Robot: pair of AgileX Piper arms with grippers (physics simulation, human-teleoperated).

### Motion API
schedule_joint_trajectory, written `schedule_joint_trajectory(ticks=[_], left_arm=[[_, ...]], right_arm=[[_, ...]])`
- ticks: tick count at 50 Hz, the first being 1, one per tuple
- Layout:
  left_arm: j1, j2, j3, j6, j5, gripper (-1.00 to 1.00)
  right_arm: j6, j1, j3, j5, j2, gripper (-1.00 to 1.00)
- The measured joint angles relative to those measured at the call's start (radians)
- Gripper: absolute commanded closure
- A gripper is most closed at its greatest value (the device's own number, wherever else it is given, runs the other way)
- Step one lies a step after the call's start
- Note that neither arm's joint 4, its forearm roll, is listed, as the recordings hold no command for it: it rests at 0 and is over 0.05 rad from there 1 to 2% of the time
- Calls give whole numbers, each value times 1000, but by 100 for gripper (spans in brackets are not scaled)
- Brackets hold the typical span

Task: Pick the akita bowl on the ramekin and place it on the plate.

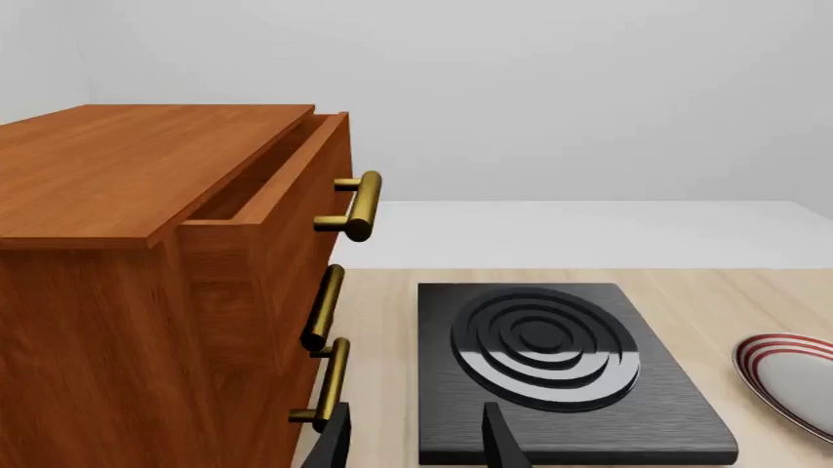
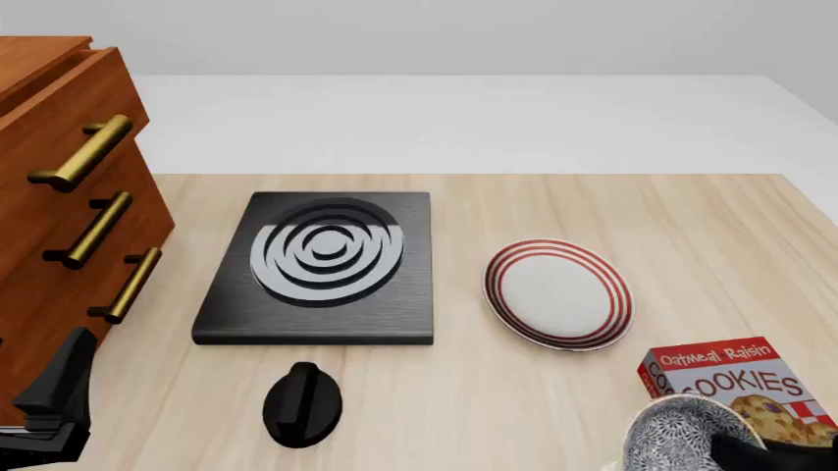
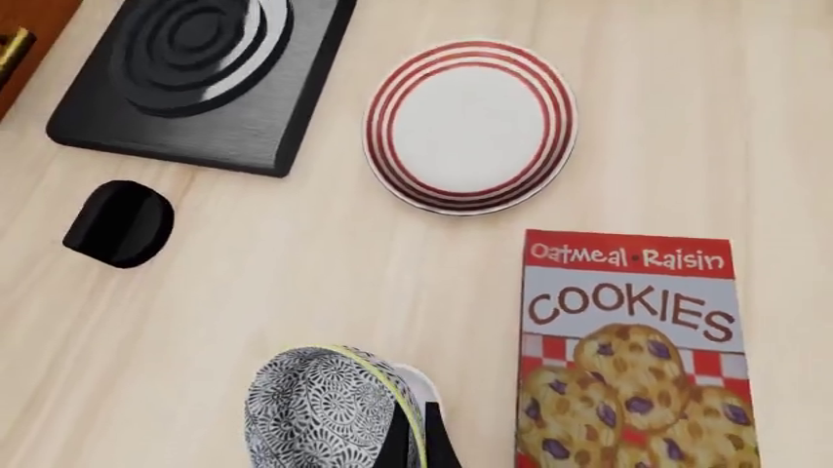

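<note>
so, in my left wrist view the left gripper (image 1: 416,439) hangs open and idle near the stove burner (image 1: 547,346), clear of the work. from the front, the akita bowl (image 2: 681,434) sits low beside the cookies box (image 2: 747,388), near the plate (image 2: 559,292). in the right wrist view the right gripper (image 3: 414,439) pinches the bowl's rim, apparently for lifting; the ramekin isn't discernible.

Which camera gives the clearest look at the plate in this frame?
The right wrist view: the plate shows whole from nearly straight above, its red rings complete and its centre bare. The front view also shows it whole, but at a slant. The left wrist view catches only a slice of its rim at the picture's edge.
</note>
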Motion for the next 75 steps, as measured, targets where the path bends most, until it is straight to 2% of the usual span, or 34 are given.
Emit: schedule_joint_trajectory(ticks=[9,17,24,44,56,75], left_arm=[[0,0,0,0,0,-100],[0,0,0,0,0,-100],[0,0,0,0,0,-100],[0,0,0,0,0,-100],[0,0,0,0,0,-100],[0,0,0,0,0,-100]], right_arm=[[-22,-23,-117,-23,72,100],[-31,-39,-212,-117,201,100],[-12,-45,-256,-236,338,100],[65,-78,-350,-547,746,100],[113,-124,-378,-681,937,100],[233,-185,-372,-883,1219,100]])
